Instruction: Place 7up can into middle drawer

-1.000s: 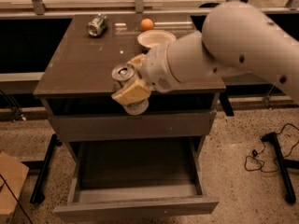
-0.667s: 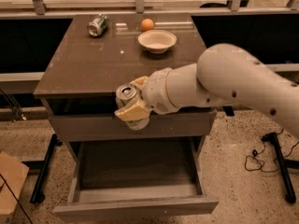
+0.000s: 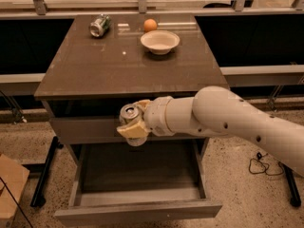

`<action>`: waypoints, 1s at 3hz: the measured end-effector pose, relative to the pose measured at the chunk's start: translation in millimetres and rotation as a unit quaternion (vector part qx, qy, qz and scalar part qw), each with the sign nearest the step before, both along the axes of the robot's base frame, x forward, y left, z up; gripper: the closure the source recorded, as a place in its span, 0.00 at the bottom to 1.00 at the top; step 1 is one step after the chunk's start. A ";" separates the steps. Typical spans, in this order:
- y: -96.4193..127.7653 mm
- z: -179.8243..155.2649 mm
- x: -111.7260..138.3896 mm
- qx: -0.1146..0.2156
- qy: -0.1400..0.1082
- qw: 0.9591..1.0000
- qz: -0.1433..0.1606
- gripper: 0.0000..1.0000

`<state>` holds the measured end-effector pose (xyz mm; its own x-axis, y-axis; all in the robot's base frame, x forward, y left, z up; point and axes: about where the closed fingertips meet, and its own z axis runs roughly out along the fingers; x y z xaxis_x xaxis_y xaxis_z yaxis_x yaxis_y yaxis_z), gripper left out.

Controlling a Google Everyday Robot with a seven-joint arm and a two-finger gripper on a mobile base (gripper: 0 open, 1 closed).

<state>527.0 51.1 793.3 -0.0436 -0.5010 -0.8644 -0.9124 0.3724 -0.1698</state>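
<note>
**Can held at drawer level, drawer open**

The 7up can [image 3: 129, 112] is upright with its silver top showing, grasped in the gripper [image 3: 132, 122], whose tan fingers [image 3: 128, 132] are clenched on its sides. It hangs off the cabinet's front edge, against the closed drawer front. The middle drawer [image 3: 142, 212] stands pulled out at 6 o'clock from the can. The white arm [image 3: 228, 120] enters from 3 o'clock. On the cabinet top [image 3: 118, 70], a green can [image 3: 99, 25] lies on its side at 11 o'clock, an orange [image 3: 150, 24] sits at 12 o'clock, and a bowl [image 3: 160, 42] is just beside the orange.
</note>
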 end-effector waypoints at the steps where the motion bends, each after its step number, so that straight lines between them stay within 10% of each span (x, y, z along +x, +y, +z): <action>1: 5.0 -31.2 0.3 -0.004 0.007 1.000 -0.020 1.00; 3: -5.3 -110.5 -3.4 0.074 0.001 0.995 -0.070 1.00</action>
